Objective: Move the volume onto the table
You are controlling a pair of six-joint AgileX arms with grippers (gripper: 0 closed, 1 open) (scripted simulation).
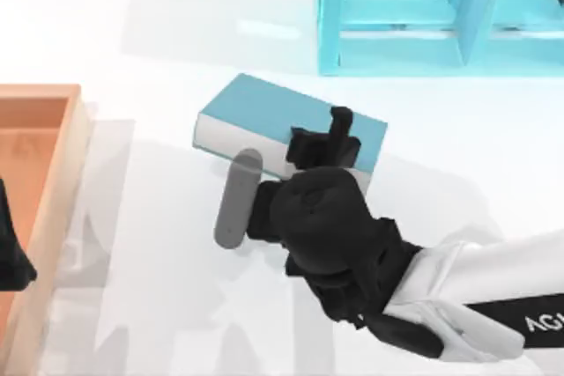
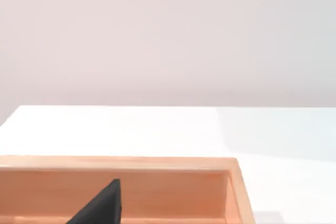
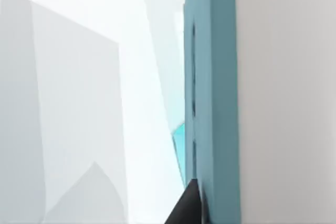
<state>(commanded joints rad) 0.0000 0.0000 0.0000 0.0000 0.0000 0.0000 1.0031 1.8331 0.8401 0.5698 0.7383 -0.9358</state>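
The volume (image 1: 264, 116), a thick light-blue book with white page edges, is in the middle of the table (image 1: 150, 33), in front of the shelf and tilted. My right gripper (image 1: 330, 143) is shut on its right end, with one black finger lying across the blue cover. I cannot tell whether the book touches the table. The right wrist view has the blue cover (image 3: 212, 98) and the pale page edges (image 3: 286, 98) close up, with one fingertip (image 3: 185, 209) against the cover. My left gripper (image 1: 11, 257) is parked over the tray at the far left.
A cyan shelf unit (image 1: 397, 15) stands at the back right, just behind the book. An orange-brown wooden tray (image 1: 53, 182) lies along the left edge, and its wall (image 2: 157, 190) is also in the left wrist view. White tabletop lies between tray and book.
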